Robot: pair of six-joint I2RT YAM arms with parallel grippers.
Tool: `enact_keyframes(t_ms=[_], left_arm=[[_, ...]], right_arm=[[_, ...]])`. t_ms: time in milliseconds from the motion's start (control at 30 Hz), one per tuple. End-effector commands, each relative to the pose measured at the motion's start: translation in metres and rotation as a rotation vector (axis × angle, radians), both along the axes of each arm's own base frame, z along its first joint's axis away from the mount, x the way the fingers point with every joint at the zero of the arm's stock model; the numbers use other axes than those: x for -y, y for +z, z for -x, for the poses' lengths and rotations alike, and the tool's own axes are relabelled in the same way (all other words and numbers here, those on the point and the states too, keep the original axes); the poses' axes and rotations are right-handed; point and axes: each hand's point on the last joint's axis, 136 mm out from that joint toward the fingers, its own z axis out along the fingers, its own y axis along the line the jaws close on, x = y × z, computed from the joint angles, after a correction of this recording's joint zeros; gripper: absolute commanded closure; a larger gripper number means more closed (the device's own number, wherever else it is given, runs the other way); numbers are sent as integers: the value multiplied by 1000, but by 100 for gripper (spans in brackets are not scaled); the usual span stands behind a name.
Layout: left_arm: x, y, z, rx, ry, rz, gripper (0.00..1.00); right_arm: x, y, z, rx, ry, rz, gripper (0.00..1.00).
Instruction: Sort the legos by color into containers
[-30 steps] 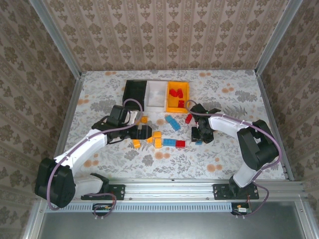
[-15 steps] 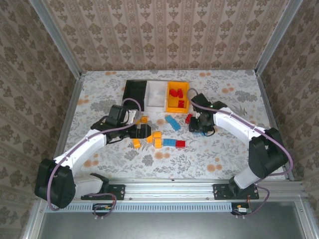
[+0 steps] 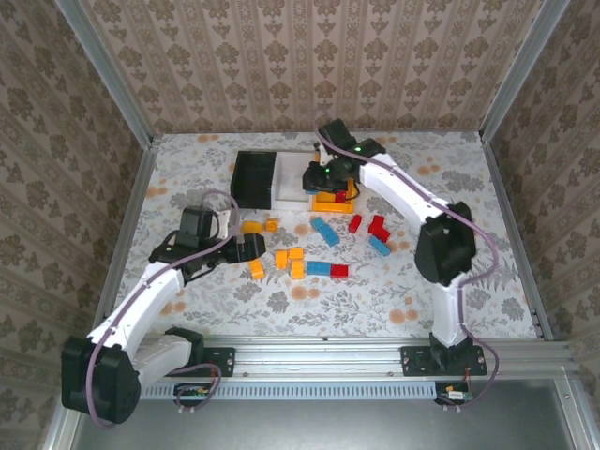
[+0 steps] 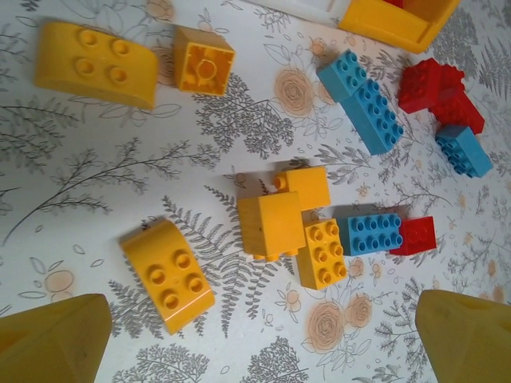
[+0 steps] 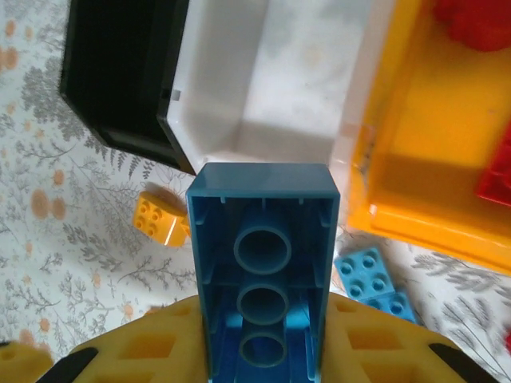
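My right gripper (image 5: pixel 262 345) is shut on a light blue lego (image 5: pixel 262 263), held end-on with its hollow underside toward the camera. It hangs over the near edge of the white container (image 5: pixel 263 80), between the black container (image 5: pixel 120 72) and the orange container (image 5: pixel 431 167), which holds red legos (image 5: pixel 497 175). From above, the right gripper (image 3: pixel 322 180) is over the row of bins. My left gripper (image 4: pixel 259 343) stands open above loose yellow legos (image 4: pixel 168 275), with a yellow cluster (image 4: pixel 271 223), a blue brick (image 4: pixel 371 234) and a red brick (image 4: pixel 413 235) ahead of it.
More legos lie on the flowered table in front of the bins: yellow (image 3: pixel 253 226), blue (image 3: pixel 325 231), red (image 3: pixel 378 227) and blue (image 3: pixel 379 246). The black bin (image 3: pixel 253 178) is leftmost. Metal rails and patterned walls border the table.
The right arm has lifted the blue lego off the table and swung back and left to above the bins. The left arm has drawn back leftward, still open.
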Motion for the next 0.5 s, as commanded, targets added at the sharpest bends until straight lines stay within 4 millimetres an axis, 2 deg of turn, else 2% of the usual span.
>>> enact_keyframes(t_ms=[0,233,333,467], left_arm=[[-8,-7,9,-29,6,0,0],[-12,-9,12,-32,17,8,0],[-13,-9,11,-34,17,10,0],[-13,-9,11,-36,19,11,0]], right_arm=[[-21,-13,-15,-51,16,-37,68],[-34,-32,-37,-77,10,-35,57],[-35,-35,-41,-77,3,-33,47],[-34,-33,-41,-72,-1,-29,41]])
